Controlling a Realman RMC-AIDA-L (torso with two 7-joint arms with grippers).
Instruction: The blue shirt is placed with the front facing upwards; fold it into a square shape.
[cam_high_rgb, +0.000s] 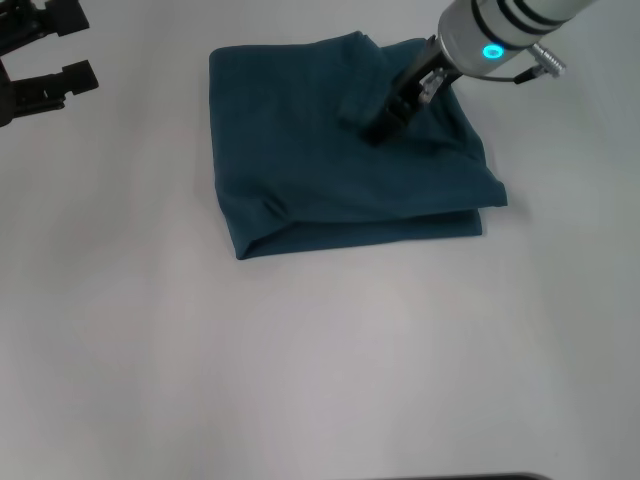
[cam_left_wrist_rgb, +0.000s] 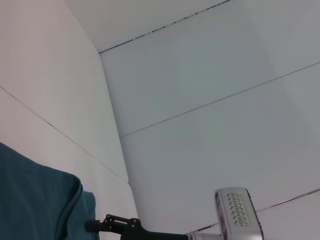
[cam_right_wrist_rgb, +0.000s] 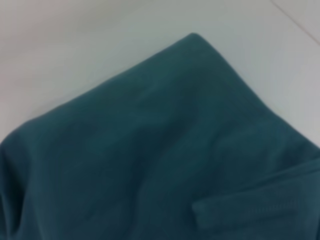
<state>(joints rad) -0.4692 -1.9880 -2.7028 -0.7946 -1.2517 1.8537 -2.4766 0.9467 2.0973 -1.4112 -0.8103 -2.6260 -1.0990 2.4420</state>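
Note:
The blue shirt (cam_high_rgb: 340, 160) lies folded into a rough rectangle in several layers on the white table, its plain teal fabric facing up. My right gripper (cam_high_rgb: 380, 126) reaches down from the upper right onto the shirt's far right part, open at a raised fold of fabric. The right wrist view is filled with the shirt (cam_right_wrist_rgb: 150, 150) and a hemmed flap (cam_right_wrist_rgb: 250, 212). My left gripper (cam_high_rgb: 45, 55) hangs open at the far left, well clear of the shirt. Its wrist view catches a shirt edge (cam_left_wrist_rgb: 35, 200) and the right arm (cam_left_wrist_rgb: 237, 215).
The white table (cam_high_rgb: 320, 380) spreads wide in front of and to both sides of the shirt. White wall panels (cam_left_wrist_rgb: 210, 100) show in the left wrist view.

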